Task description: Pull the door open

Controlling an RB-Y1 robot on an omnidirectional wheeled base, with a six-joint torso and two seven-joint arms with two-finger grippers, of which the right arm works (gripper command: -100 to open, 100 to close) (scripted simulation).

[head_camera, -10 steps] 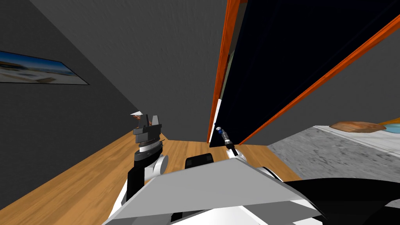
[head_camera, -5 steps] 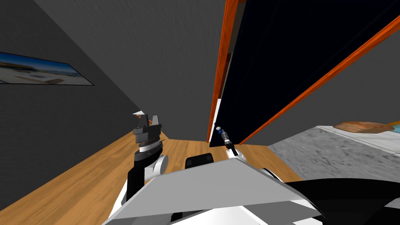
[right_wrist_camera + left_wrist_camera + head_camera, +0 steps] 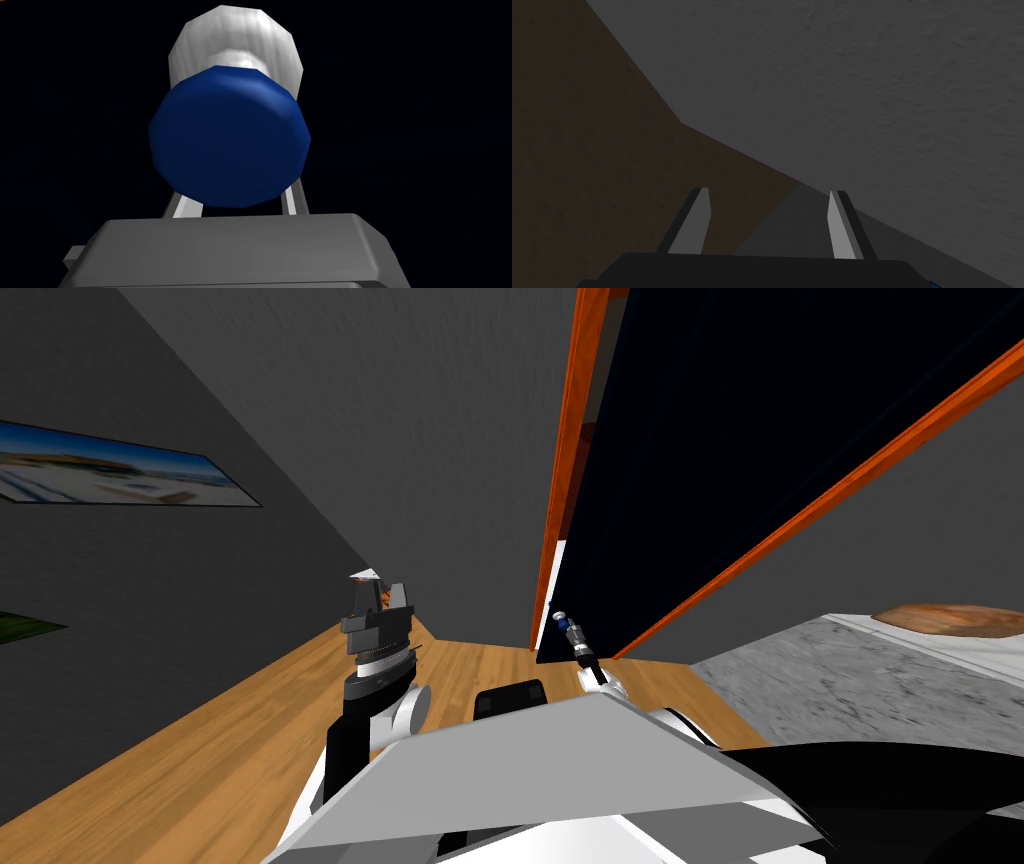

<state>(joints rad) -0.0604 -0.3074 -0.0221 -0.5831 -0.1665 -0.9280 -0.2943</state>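
Our right gripper [image 3: 567, 626] is clamped on the blue knob [image 3: 229, 145], near the edge of the dark door [image 3: 760, 438] by the orange frame [image 3: 560, 488] — grasp done. A thin pale gap shows there, so we judge it barely ajar — most of the pull remains. Our left gripper [image 3: 767, 210] idles, fingers apart.

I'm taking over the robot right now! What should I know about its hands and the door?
Left gripper: open, empty, held up on the left, away from the door.
Right gripper: shut on the blue door knob.
Door: dark, ajar, with a thin gap along the orange frame.
Done: knob gripped, door cracked open.
Left: pull the door wide open, then let go.
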